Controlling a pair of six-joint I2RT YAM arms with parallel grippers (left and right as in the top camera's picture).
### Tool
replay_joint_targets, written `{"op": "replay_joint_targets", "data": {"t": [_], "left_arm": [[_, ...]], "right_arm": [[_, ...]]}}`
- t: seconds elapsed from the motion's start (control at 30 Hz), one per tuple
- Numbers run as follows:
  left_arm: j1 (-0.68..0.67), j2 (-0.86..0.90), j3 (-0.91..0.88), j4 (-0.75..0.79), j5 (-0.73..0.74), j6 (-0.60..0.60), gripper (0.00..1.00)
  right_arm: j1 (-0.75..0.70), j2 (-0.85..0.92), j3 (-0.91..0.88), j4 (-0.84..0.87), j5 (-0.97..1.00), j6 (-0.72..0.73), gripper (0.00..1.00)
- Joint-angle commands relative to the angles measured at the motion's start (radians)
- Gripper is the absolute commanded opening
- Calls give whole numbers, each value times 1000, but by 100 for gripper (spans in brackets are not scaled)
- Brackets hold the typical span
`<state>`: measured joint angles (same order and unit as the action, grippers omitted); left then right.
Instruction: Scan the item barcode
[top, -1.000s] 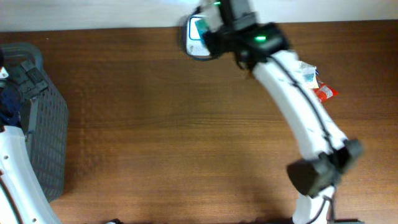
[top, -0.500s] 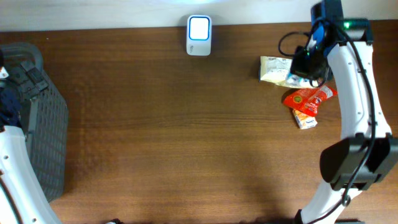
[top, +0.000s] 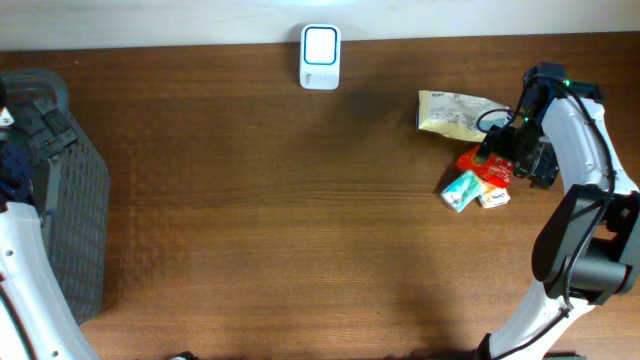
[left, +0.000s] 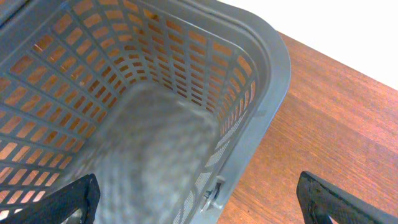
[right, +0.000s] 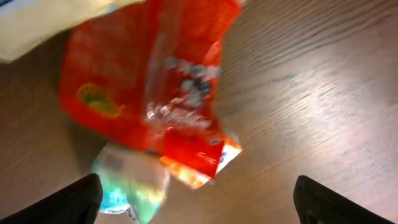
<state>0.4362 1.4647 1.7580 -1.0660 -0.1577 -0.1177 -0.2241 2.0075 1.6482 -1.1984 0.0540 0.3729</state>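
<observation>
Seeing right gripper (top: 515, 150) over the pile on the right side of the table (top: 300, 230), spread wide, gripping nothing; shows in the wrist view as two tips in the lower corners, far apart, with bare wood and packets below. Letting the teal pack (top: 461, 190) drop at the pile's near-left corner, next to the red packet (top: 487, 160); too blurred in the wrist view to read any label or barcode. Have the red packet in the middle of the pile, partly under the gripper in the overhead view. Find a cream packet (top: 452, 112) just behind it toward the far edge, overlapping its top edge. Spot a small orange-and-white box (top: 495, 198) just right of the teal pack, poking out from under the red packet. Locate the scanner (top: 320, 57) at the far edge, mid-table, screen lit, well apart from the pile. See left gripper (left: 199, 205) also spread wide, empty, hanging above the grey basket (left: 261, 81) at the table's left edge; can't tell what the blurred grey shape between the tips is.
</observation>
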Motion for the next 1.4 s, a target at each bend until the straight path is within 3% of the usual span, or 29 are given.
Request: {"op": "replay_joint_targets", "data": {"t": [0.0,0.27,0.43,0.6,1.07,1.17,1.37], "left_arm": [[4,5,3,1,-4,-9,99],[5,5,3,1,-4,-9,99],[5,5,2,1,-4,-9,99],[5,5,2,1,-4,-9,99],[5,5,3,1,-4,-9,99],[6,5,3,1,-4,-9,99],[5,5,3,1,-4,-9,99]], "right_arm": [[2,-68,44,-2,-158,-117,97],[95,-389,51,-71,-229,-318,98],[134,-639,51,-104,-227,-317,99],[133,-768,51,-104,-227,-317,99],[152,-785,8,-93,-219,-317,99],[197,-874,-132,138,-110,-317,99],[209,-1226,-665,785,-60,-317,99]]}}
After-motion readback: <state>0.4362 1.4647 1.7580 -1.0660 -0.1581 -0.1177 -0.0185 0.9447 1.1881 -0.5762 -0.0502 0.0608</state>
